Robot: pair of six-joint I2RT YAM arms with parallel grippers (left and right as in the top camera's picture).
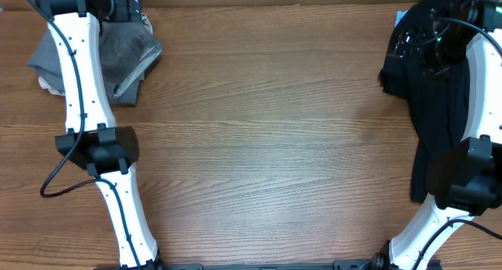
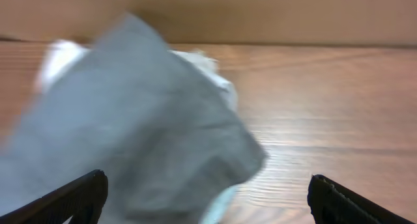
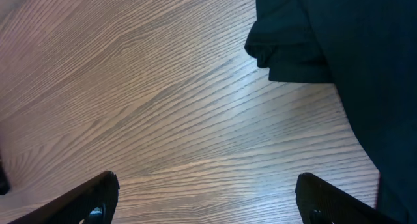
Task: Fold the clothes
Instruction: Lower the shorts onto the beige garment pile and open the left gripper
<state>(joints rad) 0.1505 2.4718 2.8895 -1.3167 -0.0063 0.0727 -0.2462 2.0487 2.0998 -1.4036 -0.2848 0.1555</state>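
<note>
The grey shorts [image 1: 129, 50] lie crumpled at the far left of the table, with a bit of the cream garment [image 1: 49, 86] showing under them. In the left wrist view the shorts [image 2: 143, 139] are blurred and fill the left half, with cream cloth [image 2: 62, 55] behind. My left gripper [image 2: 208, 201] is open high above the shorts and holds nothing. The black T-shirt [image 1: 439, 105] lies at the far right and shows in the right wrist view [image 3: 339, 48]. My right gripper [image 3: 208, 198] is open over bare wood beside the shirt's edge.
The wooden table [image 1: 274, 129] spans the view between the two piles. A cardboard-coloured wall [image 2: 260, 15] stands behind the table's far edge. Both arms' white links [image 1: 78, 66] cross over the clothes.
</note>
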